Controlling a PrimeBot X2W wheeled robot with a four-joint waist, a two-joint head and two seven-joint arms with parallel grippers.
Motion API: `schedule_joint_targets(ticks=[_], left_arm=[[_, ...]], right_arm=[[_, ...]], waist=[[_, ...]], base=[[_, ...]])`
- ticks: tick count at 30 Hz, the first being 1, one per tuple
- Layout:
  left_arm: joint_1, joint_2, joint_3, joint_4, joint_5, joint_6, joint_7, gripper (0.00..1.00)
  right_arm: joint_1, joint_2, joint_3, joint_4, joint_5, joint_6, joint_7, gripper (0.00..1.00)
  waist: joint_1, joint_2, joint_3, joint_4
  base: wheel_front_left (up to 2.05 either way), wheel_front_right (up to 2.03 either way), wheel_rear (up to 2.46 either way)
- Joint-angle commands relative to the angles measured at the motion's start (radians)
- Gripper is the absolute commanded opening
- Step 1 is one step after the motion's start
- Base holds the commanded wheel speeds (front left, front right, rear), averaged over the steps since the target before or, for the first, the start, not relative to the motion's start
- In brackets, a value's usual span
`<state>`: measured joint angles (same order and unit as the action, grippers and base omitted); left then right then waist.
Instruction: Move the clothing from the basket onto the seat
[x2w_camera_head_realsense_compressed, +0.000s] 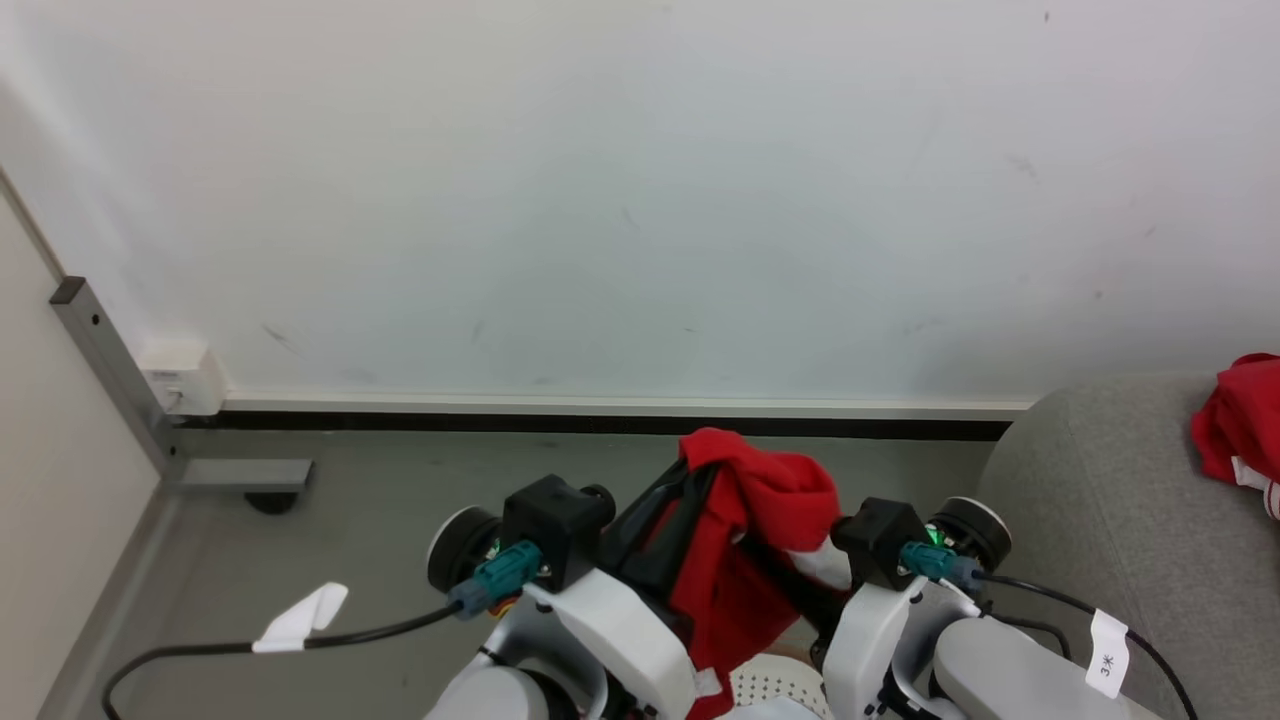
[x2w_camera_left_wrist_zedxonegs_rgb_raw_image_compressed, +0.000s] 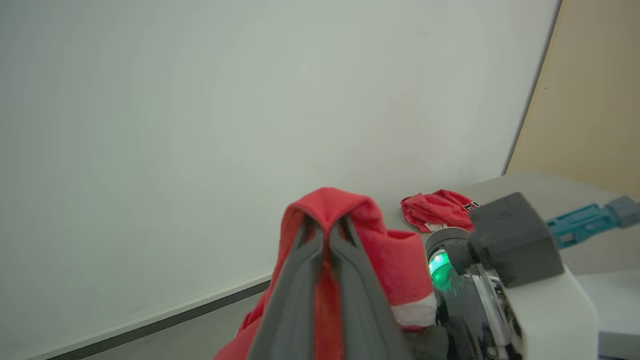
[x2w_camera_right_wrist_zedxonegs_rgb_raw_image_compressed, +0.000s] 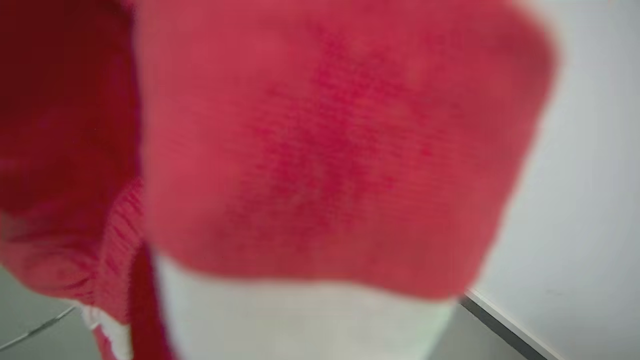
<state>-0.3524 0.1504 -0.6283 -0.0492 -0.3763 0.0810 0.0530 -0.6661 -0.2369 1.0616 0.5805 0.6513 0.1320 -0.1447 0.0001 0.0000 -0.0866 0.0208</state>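
Note:
A red garment with a white band (x2w_camera_head_realsense_compressed: 760, 520) hangs above the floor, draped over the tips of my left gripper (x2w_camera_head_realsense_compressed: 695, 478). In the left wrist view the left gripper (x2w_camera_left_wrist_zedxonegs_rgb_raw_image_compressed: 325, 230) is shut on a fold of this clothing (x2w_camera_left_wrist_zedxonegs_rgb_raw_image_compressed: 395, 265). My right gripper (x2w_camera_head_realsense_compressed: 800, 588) reaches into the hanging cloth from the right; its fingers are buried in it. The garment (x2w_camera_right_wrist_zedxonegs_rgb_raw_image_compressed: 325, 150) covers the right wrist view, blurred and close. A second red piece (x2w_camera_head_realsense_compressed: 1240, 425) lies on the grey seat (x2w_camera_head_realsense_compressed: 1100, 520), also seen from the left wrist as a crumpled heap (x2w_camera_left_wrist_zedxonegs_rgb_raw_image_compressed: 437, 210). A perforated patch of the basket (x2w_camera_head_realsense_compressed: 775, 685) shows at the bottom.
A white wall (x2w_camera_head_realsense_compressed: 640, 200) with a dark baseboard stands close ahead. A grey metal post and foot (x2w_camera_head_realsense_compressed: 130, 390) stand at the left. A black cable with a white tag (x2w_camera_head_realsense_compressed: 300, 620) trails over the grey floor at the lower left.

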Motion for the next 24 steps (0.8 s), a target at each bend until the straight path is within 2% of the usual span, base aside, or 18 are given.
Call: schedule_joint_targets(ticks=[1, 8, 9, 10, 12, 17, 24], left_arm=[[-0.012, 0.002, 0.003, 0.013, -0.004, 0.006, -0.001, 0.0], [0.003, 0.017, 0.013, 0.05, -0.005, 0.014, -0.018, 0.01], [0.004, 0.018, 0.013, 0.053, -0.005, 0.015, -0.021, 0.12], [0.005, 0.019, 0.013, 0.056, -0.004, 0.017, -0.022, 0.38], [0.009, 0.022, 0.013, 0.062, -0.001, 0.02, -0.027, 1.0], [0.022, 0.026, 0.004, 0.076, 0.008, 0.028, -0.031, 1.0], [0.038, 0.021, -0.019, 0.103, 0.008, 0.015, -0.052, 1.0]], right_arm=[[-0.028, 0.006, 0.017, 0.028, 0.046, -0.003, -0.031, 0.0], [-0.053, -0.001, 0.059, 0.083, 0.158, -0.003, -0.08, 0.0], [-0.057, -0.004, 0.06, 0.086, 0.173, -0.003, -0.086, 0.0], [-0.058, -0.005, 0.059, 0.087, 0.19, -0.003, -0.09, 0.0], [-0.058, -0.004, 0.037, 0.093, 0.229, -0.003, -0.101, 0.0], [-0.077, 0.0, -0.019, 0.088, 0.311, -0.003, -0.114, 0.0], [-0.108, -0.01, -0.091, 0.092, 0.321, -0.003, -0.119, 0.0]], waist=[[-0.0001, 0.0, -0.002, 0.008], [-0.0001, 0.0, -0.003, 0.008], [-0.0001, 0.0, -0.004, 0.007], [-0.0001, 0.0, -0.004, 0.005], [-0.0001, 0.0, -0.004, -0.001], [-0.0001, 0.0, 0.001, -0.018], [-0.0001, 0.0, 0.009, -0.048]], base=[[0.0, 0.0, 0.0], [0.0, 0.0, 0.0], [0.0, 0.0, 0.0], [0.0, 0.0, 0.0], [0.0, 0.0, 0.0], [0.0, 0.0, 0.0], [0.0, 0.0, 0.0]])
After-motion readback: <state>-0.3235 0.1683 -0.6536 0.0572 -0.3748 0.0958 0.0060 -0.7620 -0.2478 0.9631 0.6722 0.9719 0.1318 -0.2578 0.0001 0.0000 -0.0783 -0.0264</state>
